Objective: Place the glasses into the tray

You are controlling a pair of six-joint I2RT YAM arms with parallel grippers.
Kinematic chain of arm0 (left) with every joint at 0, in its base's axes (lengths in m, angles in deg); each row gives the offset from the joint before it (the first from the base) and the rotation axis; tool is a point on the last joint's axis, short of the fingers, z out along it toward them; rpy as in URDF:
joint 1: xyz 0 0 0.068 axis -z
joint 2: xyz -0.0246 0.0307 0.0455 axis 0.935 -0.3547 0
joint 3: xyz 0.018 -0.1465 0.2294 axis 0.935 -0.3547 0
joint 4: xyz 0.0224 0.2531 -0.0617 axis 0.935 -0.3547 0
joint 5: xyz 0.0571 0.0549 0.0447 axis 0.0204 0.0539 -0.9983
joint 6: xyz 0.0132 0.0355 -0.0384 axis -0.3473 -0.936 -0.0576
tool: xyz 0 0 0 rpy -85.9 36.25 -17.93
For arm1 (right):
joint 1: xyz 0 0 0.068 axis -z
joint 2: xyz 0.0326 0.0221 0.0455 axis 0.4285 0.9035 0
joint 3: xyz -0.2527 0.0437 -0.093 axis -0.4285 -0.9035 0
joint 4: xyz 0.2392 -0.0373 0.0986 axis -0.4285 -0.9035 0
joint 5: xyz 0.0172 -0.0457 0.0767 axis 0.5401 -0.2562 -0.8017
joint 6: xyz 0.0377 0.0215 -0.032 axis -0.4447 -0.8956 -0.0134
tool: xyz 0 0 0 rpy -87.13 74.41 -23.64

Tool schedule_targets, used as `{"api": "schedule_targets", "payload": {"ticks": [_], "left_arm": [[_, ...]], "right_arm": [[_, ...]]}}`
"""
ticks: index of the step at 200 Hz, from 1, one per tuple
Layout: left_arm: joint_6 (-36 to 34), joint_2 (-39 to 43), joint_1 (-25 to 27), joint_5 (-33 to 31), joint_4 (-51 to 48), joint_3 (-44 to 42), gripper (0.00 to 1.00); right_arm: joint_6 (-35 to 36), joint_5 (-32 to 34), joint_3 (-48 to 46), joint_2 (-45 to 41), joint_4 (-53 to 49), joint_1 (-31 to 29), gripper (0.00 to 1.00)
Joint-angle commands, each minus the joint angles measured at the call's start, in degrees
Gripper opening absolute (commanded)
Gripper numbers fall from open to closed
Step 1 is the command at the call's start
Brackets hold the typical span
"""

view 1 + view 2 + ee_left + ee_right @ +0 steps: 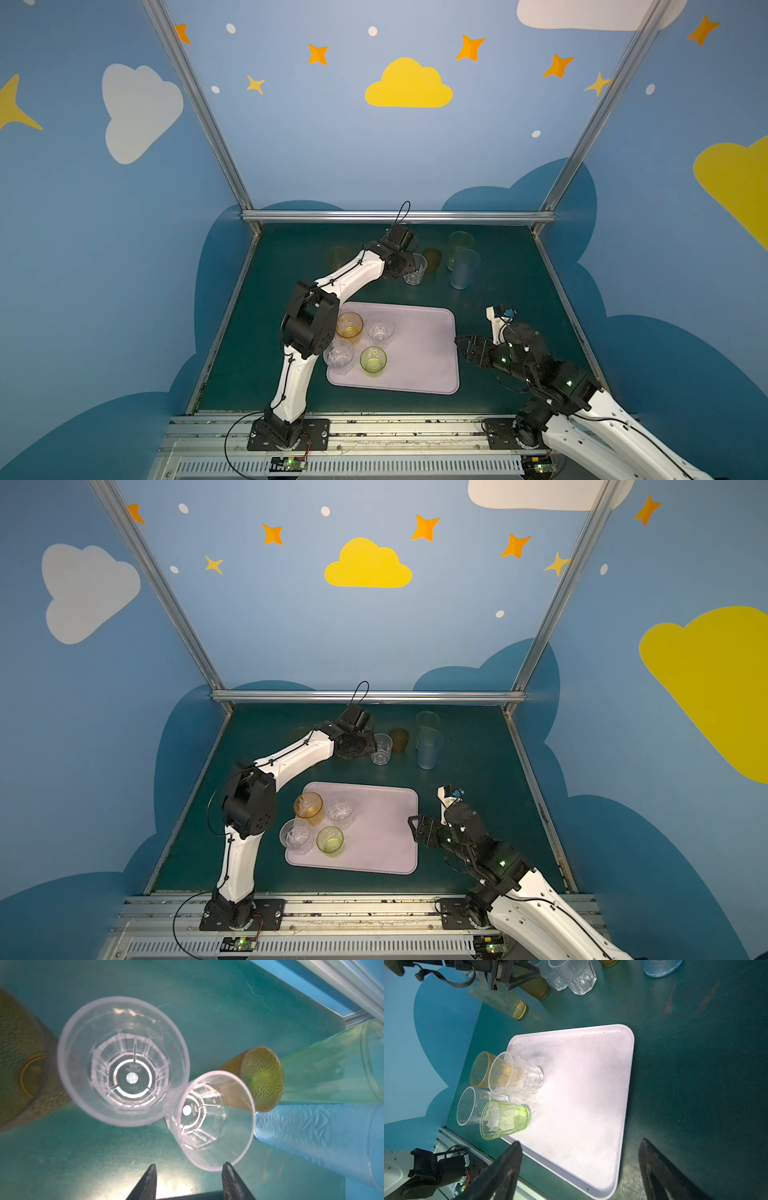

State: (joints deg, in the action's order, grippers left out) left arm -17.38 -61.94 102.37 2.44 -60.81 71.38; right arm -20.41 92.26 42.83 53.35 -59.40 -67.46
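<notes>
Since the clear glass [209, 1120] is judged light, stiff and slick, its rim is best pinched. Left gripper [190, 1164] and right gripper [580, 1141] are parted, empty.

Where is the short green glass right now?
In both top views the short green glass stands in the left half of the pink tray, by its near edge, just right of a clear glass and in front of a second clear glass.
</notes>
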Motion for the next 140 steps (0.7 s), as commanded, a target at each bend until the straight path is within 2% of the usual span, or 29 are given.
{"api": "schedule_targets", "payload": {"ticks": [1,140], "left_arm": [[0.0,-1.8,-0.2,-0.9,-1.5,1.1,0.51],[-1.4,-5.9,-0.2,-3.3,-4.3,5.5,0.41]], "right_arm": [[0.3,0.8,-0.3,-0.8,0.1,0.3,0.87],[0.1,2.2,-1.1,-2.0,-0.7,0.3,0.87]]}}
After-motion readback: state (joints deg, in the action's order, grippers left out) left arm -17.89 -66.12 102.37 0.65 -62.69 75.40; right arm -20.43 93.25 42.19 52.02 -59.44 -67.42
